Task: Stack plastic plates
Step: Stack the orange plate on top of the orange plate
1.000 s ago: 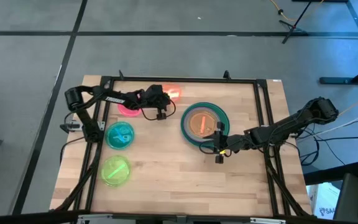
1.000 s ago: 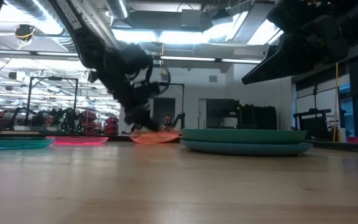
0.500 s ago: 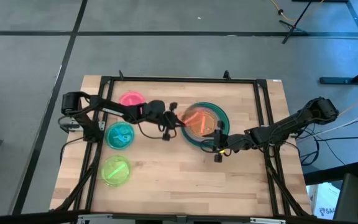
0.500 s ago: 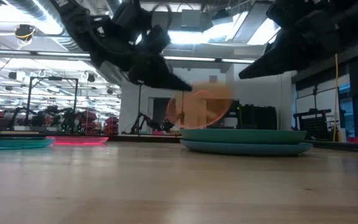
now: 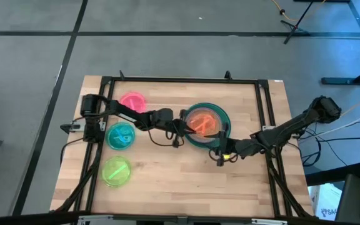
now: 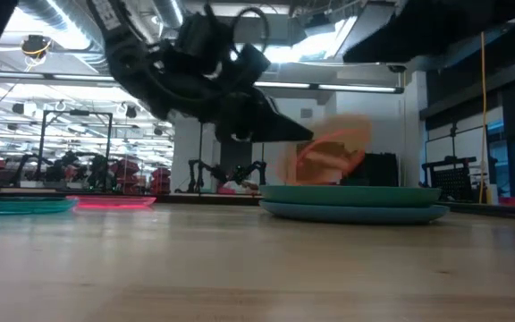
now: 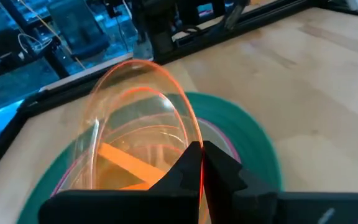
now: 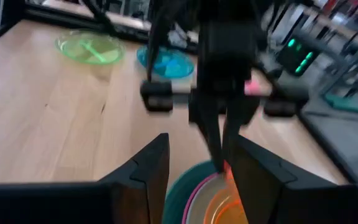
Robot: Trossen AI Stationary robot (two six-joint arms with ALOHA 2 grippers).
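My left gripper (image 5: 184, 124) is shut on a small translucent orange plate (image 5: 200, 122), holding it over a stack of large plates (image 5: 223, 122) at mid-table. The stack shows a dark green plate (image 7: 253, 140) with a magenta rim (image 7: 219, 132) inside it, on a blue-grey one (image 6: 351, 213). In the low view the orange plate (image 6: 329, 156) hangs tilted above the stack. My right gripper (image 5: 221, 153) waits open by the stack's near edge. Small pink (image 5: 132, 100), teal (image 5: 120, 135) and lime (image 5: 115, 170) plates lie flat on the table's left part. My left gripper pinches the orange plate's rim (image 7: 193, 138) between its two fingers, coming level from the table's left side. The plate is lifted clear of the stack and tilted steeply, its free edge (image 7: 135, 64) raised away from the fingers.
A black frame rail (image 5: 180, 80) runs round the table's edges. Bare wood lies near the table's front edge (image 5: 186, 187) and to the right of the stack. A cable (image 5: 161, 139) trails under the left arm. The right wrist view shows the left gripper (image 8: 222, 93) close ahead.
My left gripper has lifted the orange plate off the table near the far edge beside the pink plate and carried it toward the table's right and near side, to above the stack. The plate has tipped from flat to steeply tilted. The pink plate is uncovered.
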